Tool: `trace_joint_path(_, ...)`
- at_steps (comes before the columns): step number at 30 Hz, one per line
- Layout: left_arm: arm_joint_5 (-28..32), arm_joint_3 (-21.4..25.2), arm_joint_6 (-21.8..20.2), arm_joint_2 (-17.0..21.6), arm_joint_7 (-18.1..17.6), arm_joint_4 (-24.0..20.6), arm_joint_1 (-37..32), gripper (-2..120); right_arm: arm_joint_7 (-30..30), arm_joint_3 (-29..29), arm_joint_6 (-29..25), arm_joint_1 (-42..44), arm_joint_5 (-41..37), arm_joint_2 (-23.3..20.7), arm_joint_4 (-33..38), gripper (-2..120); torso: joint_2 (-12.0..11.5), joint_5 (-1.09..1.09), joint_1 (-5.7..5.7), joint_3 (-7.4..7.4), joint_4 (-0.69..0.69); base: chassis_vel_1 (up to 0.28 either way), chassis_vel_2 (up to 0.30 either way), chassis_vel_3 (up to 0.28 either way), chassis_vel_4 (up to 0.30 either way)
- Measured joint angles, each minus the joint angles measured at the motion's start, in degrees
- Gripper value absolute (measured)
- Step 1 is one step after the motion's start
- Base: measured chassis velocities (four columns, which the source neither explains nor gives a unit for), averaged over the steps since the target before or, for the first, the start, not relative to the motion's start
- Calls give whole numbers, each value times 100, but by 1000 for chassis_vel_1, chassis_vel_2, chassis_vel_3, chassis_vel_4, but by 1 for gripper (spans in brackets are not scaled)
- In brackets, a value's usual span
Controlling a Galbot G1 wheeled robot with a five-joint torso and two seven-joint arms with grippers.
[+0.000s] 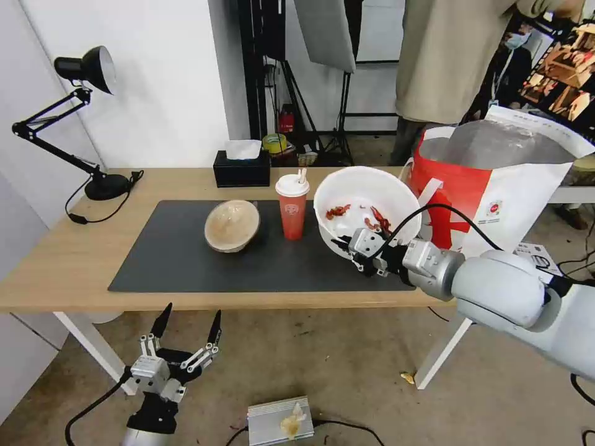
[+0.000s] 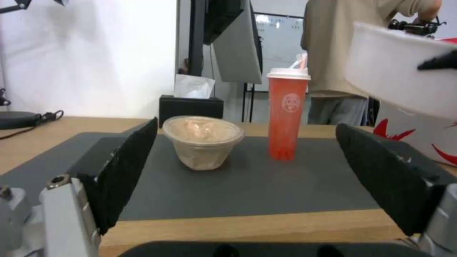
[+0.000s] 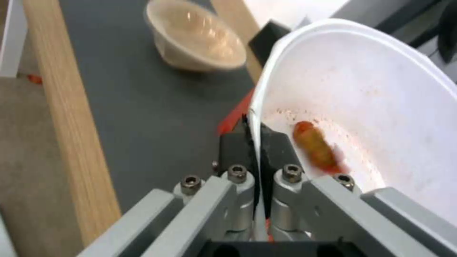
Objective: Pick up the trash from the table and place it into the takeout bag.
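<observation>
1. While the right gripper [image 1: 354, 249] is clamped on the near rim of the large white bowl [image 1: 367, 204], the bowl is lifted off the worktop [image 1: 62, 260] and tilted, its opening facing the robot, just beside the red cup [image 1: 292, 210] on the side toward the takeout bag [image 1: 496, 186].
2. Seen from the right wrist view, the fingers [image 3: 240, 150] pinch the thin white wall from both sides, and a red-orange scrap [image 3: 316, 146] lies inside near the rim.
3. Red scraps [image 1: 338, 212] cling to the bowl's smooth inner surface, which is faintly stained.
4. The red cup stands upright on the dark grey mat [image 1: 180, 260], between the white bowl and the beige translucent bowl [image 1: 232, 225]; it has a white lid with a straw stub, and a pale round logo on its side that cannot be read.
5. The beige translucent bowl rests on the mat, tipped a little, well apart from the white bowl.
6. The takeout bag stands open beyond the white bowl, red and white with silver lining and a small red round logo on its white face; the writing is too small to read.
7. The left gripper [image 1: 186, 328] hovers in front of the worktop's front edge, fingers spread apart and holding nothing.
8. A black tissue box [image 1: 242, 167] sits behind the red cup.
</observation>
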State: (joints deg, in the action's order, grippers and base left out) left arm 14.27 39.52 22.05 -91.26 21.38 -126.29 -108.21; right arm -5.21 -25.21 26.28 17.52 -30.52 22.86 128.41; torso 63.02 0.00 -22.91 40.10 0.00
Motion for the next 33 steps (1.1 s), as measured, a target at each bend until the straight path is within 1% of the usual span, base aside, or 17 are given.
trace_joint_path(5,-27,-27,4,0,0,-10,-6,100,-49,172,-89,2,92,-34,125,0,0,0,0,0,0,0,0,0,0)
trace_joint_path(9,-65,-35,7,-1,-1,-41,-31,100,-198,494,-98,6,140,-96,153,0,1,0,0,0,0,0,0,0,0)
trace_joint_path(15,-90,-31,14,-1,0,-65,-55,100,-370,793,-115,-37,132,-213,155,0,1,0,0,0,0,0,0,0,0)
trace_joint_path(24,-110,-21,31,1,33,-97,-95,100,-570,1236,-211,-73,-69,-507,135,0,1,0,0,0,0,0,0,0,0)
trace_joint_path(27,-116,-23,32,2,40,-97,-100,100,-591,1282,-226,-80,-101,-540,124,0,1,0,0,0,0,0,0,0,0)
trace_joint_path(33,-166,-80,51,2,79,-94,-124,100,-630,1574,-276,-65,-225,-647,17,0,1,1,0,0,0,0,0,0,0)
